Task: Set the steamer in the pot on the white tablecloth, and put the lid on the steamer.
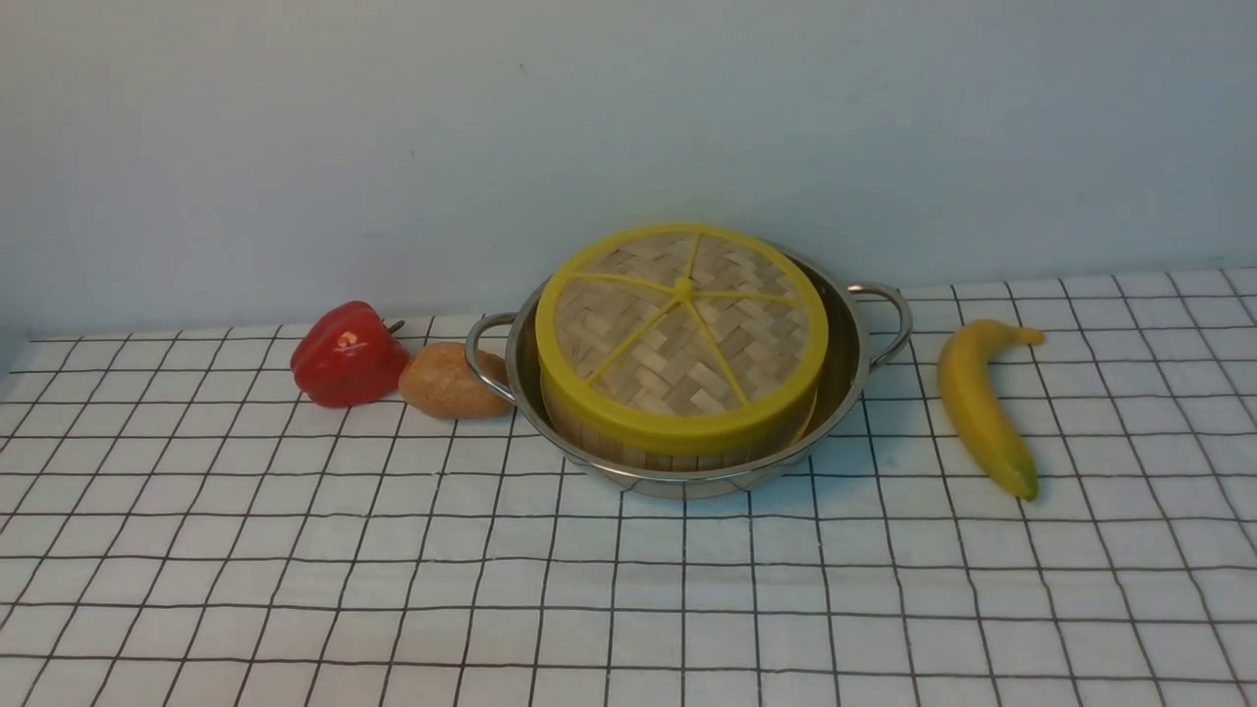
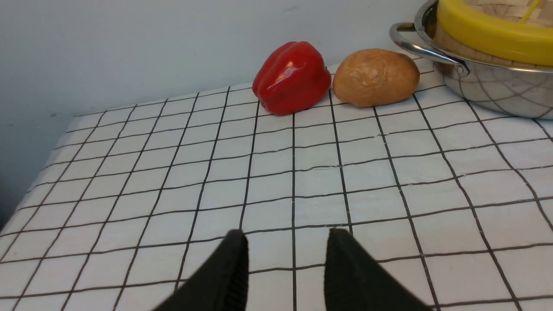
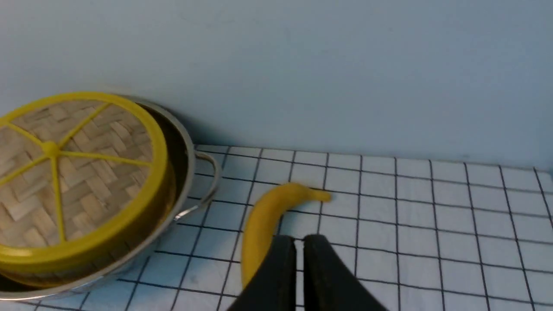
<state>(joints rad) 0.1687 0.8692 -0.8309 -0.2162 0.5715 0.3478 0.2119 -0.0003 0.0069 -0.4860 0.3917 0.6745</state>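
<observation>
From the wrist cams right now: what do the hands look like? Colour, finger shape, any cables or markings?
Only fingertips show. Left hand: two matte black fingers tapering to rounded tips, with fine ribbing on one inner face. Right hand: the same black, tapered fingers. No cables or markings are visible. Neither arm appears in the front view.

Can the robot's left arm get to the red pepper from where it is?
Probably yes. In the left wrist view, only bare white tablecloth lies between the left gripper and the red pepper. Its fingers stand apart, holding nothing. The potato sits beside the pepper, not in front.
</observation>
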